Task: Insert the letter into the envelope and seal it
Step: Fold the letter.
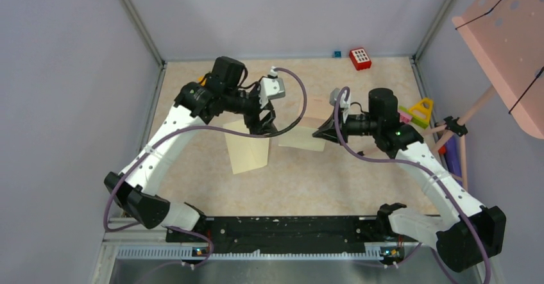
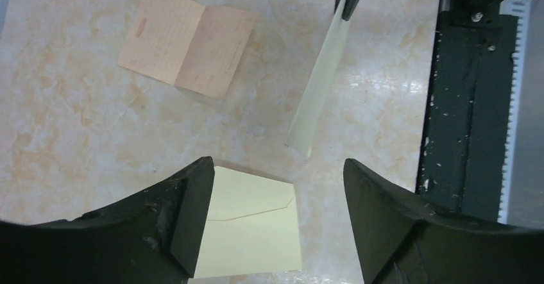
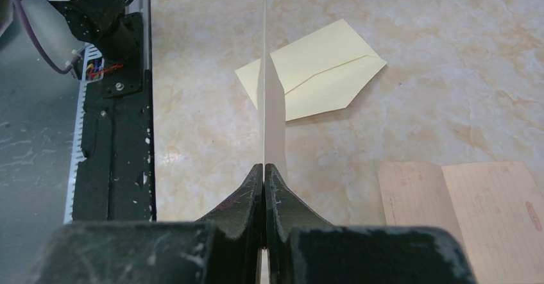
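Fingers of the left gripper (image 2: 277,168) stand spread wide with nothing between them. The envelope (image 2: 250,239) lies flat on the table (image 2: 77,136) directly beneath them, partly under the left finger. To the right, the right gripper (image 3: 265,168) is clenched on one edge of a cream sheet (image 3: 269,104), which stands on edge and reaches straight out from its fingertips toward the envelope. A tan sheet (image 3: 462,213) lies unfolded on the table, just on the far side of those fingers.

Main risk, as I judge it: the cream sheet is pinched at one end only, so its free end could sag or twist and miss the envelope's mouth. Nothing pins the envelope, so a nudge from that free end would likely slide it. If the left fingers come down carelessly, they could crease the pointed flap or press the mouth shut.

Several things are hard to read:
- Seen edge-on, the held sheet could be the letter or a second envelope; I cannot tell which.
- The left finger hides one corner of the envelope.
- The flap appears folded out, but whether the pocket gapes is not visible.
- The tan sheet is cut off by the right wrist view's edge
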`<state>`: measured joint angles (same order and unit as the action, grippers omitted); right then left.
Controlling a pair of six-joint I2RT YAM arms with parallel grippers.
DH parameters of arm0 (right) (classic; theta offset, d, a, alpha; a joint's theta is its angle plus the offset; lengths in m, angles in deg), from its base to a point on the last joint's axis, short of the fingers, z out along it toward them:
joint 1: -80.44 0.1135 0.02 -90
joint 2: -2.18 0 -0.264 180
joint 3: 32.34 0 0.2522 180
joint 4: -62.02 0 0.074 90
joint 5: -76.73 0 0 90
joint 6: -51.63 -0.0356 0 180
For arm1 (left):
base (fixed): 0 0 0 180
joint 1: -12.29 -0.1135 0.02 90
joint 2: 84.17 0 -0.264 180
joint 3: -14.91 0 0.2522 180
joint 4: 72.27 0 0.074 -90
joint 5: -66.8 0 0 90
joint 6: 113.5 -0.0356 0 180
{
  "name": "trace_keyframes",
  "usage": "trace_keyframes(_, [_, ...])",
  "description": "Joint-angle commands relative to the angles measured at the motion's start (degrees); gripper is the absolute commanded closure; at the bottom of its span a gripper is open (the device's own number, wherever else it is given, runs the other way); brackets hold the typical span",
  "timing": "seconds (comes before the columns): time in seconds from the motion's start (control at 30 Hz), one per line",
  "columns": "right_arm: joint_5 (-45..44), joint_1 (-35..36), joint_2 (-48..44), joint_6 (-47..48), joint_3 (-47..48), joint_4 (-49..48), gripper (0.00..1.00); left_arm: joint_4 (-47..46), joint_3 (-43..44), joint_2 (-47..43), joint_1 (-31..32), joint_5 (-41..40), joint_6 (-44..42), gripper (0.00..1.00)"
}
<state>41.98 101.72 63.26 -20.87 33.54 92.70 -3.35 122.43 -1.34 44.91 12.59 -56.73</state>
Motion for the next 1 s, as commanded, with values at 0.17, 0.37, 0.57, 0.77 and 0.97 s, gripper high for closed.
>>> trace_keyframes(0.17, [1.96, 0.28, -2.37, -1.28, 0.37, -2.47, 1.00, -10.42, -7.94, -3.67, -0.24, 8.17, 4.47, 0.02])
trace_keyframes(0.37, [6.12, -1.56, -2.67, -5.11, 0.55, -4.50, 1.00, -17.98, -14.03, -5.28, -0.93, 11.27, 7.42, 0.02])
trace_keyframes(0.57, [6.97, -2.37, -2.61, -7.90, 0.16, -6.84, 1.00, -19.38, -14.55, -4.41, -1.35, 16.53, 9.16, 0.09])
trace_keyframes(0.77, [9.21, -4.55, -2.17, -13.04, -0.49, -11.11, 1.00, -19.27, -14.89, -3.62, -1.33, 21.71, 10.05, 0.44])
trace_keyframes(0.97, [9.45, -5.47, -2.03, -15.31, -1.46, -13.83, 1.00, -20.65, -15.40, -3.62, -1.38, 22.61, 12.04, 0.98])
